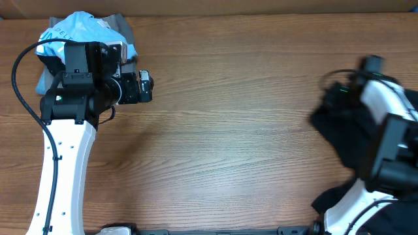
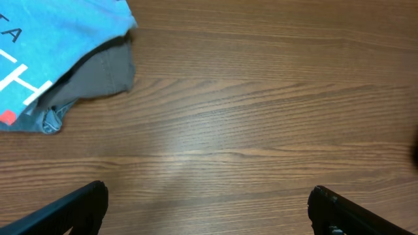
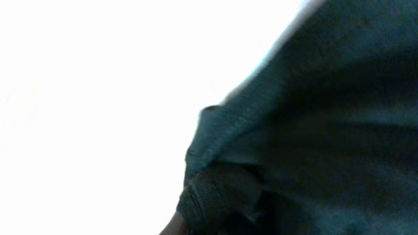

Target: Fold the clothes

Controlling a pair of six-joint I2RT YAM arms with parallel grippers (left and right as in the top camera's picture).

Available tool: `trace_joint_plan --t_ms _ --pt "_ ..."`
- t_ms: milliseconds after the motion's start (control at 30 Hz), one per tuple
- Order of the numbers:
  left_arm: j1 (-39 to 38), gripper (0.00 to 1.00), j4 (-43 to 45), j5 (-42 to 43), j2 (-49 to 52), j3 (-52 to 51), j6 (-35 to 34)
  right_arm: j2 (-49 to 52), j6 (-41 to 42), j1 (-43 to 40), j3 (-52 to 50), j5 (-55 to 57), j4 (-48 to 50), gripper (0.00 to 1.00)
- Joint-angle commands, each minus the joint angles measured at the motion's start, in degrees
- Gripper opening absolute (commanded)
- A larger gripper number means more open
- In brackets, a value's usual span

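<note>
At 3 o'clock on the table (image 1: 228, 130), the right gripper (image 3: 215, 205) is closed and pinches a bunch of the clothes (image 1: 336, 134), black and crumpled there. At 10 o'clock the left gripper (image 2: 209, 219) stands wide, holding nothing, near a light blue shirt (image 1: 78, 29) lying over a grey garment (image 2: 104, 72).

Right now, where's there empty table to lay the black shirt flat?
The big bare wood in the table's middle, between the left gripper and the black shirt. Crowded: the far-left corner with the blue shirt and grey garment, and the right edge.
</note>
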Motion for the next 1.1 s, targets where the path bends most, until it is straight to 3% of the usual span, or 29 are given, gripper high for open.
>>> trace_joint_plan --t_ms 0,100,167,267,400,533,733,900,1000,1067 --pt "0.33 1.0 0.11 0.22 -1.22 1.92 3.1 -4.66 -1.27 16.68 1.75 -5.31 0.39 0.04" --pt "0.31 1.0 -0.26 -4.17 -3.04 3.78 4.48 -4.63 -1.11 29.59 2.45 -5.44 0.15 0.08" --pt "0.31 1.0 -0.42 -8.15 -4.68 5.88 4.61 -4.63 -1.11 38.05 2.45 -3.89 0.13 0.38" --pt "0.31 1.0 -0.42 -9.46 -7.06 9.14 4.61 -4.76 1.36 47.21 2.8 2.32 -0.2 0.61" --pt "0.26 1.0 -0.5 -6.99 -7.76 10.01 4.59 -7.13 3.98 49.92 4.83 11.69 -3.98 0.63" --pt "-0.81 1.0 -1.05 -1.68 -5.42 9.88 4.5 -14.86 6.91 45.03 7.76 18.73 -10.19 0.64" --pt "-6.45 1.0 -0.81 1.29 0.98 9.88 4.35 -30.53 7.13 34.67 8.28 18.51 -10.95 0.69" --pt "-10.64 0.98 3.8 10.05 8.41 9.84 3.93 -42.95 7.1 27.08 8.28 18.14 -12.31 0.76" --pt "-13.49 1.0 6.12 6.29 14.93 9.84 4.37 -48.39 7.1 24.57 8.28 18.14 -13.68 0.79" --pt "-15.04 0.82 7.61 2.49 19.67 9.84 4.35 -50.97 7.1 23.96 8.28 18.14 -14.78 0.8"
